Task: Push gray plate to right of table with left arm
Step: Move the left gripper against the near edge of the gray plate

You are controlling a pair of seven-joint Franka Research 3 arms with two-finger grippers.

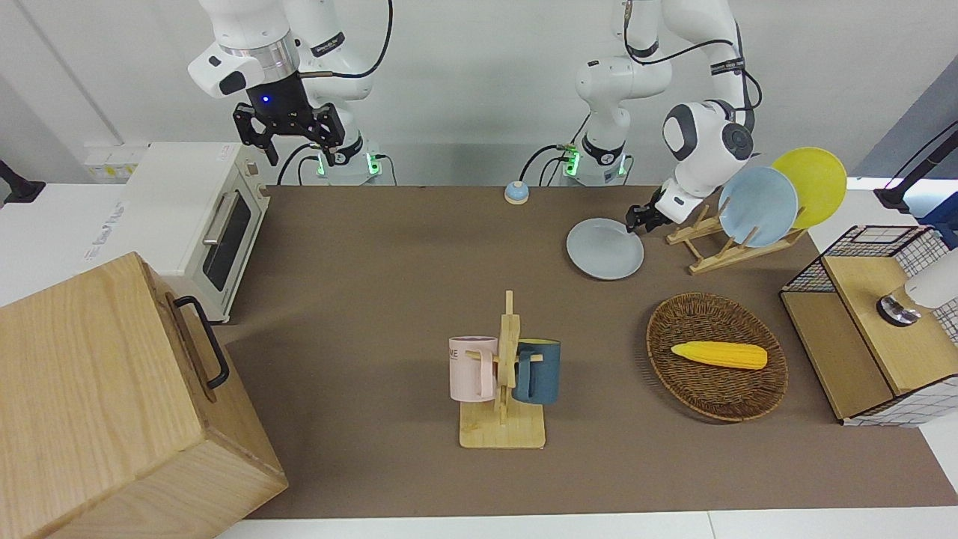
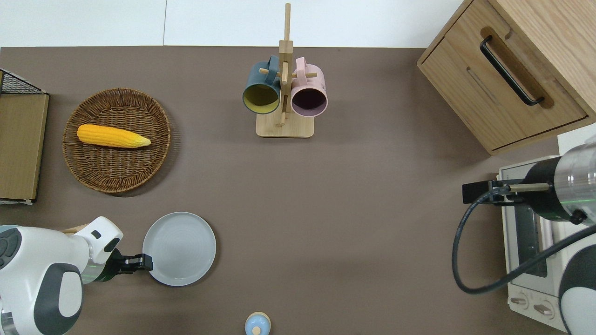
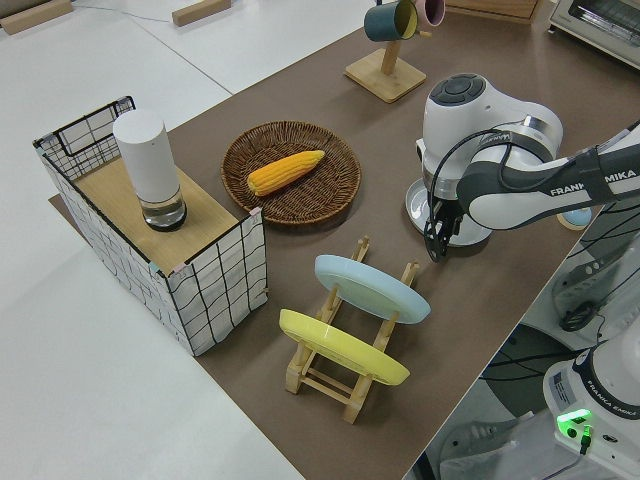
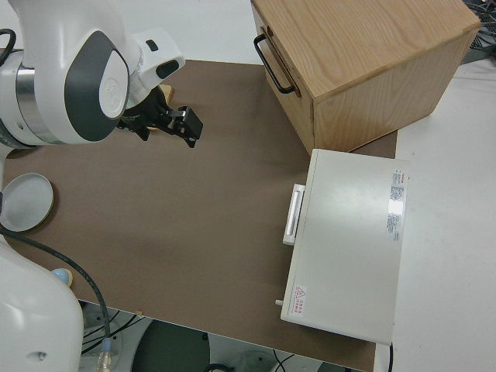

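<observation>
One claw is at work: the left claw is set low at the rim of the gray plate, on the plate's edge toward the left arm's end of the bench. Whether its fingers are apart or together cannot be told, and contact with the rim cannot be confirmed, though the tip is seen right against it in the overhead view. The left arm is bent low over the bench edge, its wrist angled down toward the plate.

The gray plate is laid flat on the bench, rim upward. Being round, it shows no long axis and no pointing direction. It is placed in the half of the bench toward the left arm's end, nearer to the robots than the wicker basket, in which a corn cob is lying with its long axis along the bench's length. Just beside the plate, toward the left arm's end, a wooden dish rack is seen holding a sky-blue plate and a yellow plate, both tilted on edge. A small blue bell is set near the bench edge closest to the robots.

At mid-bench, farther from the robots, a mug tree carries a dark blue mug and a pink mug. The right arm is parked.
</observation>
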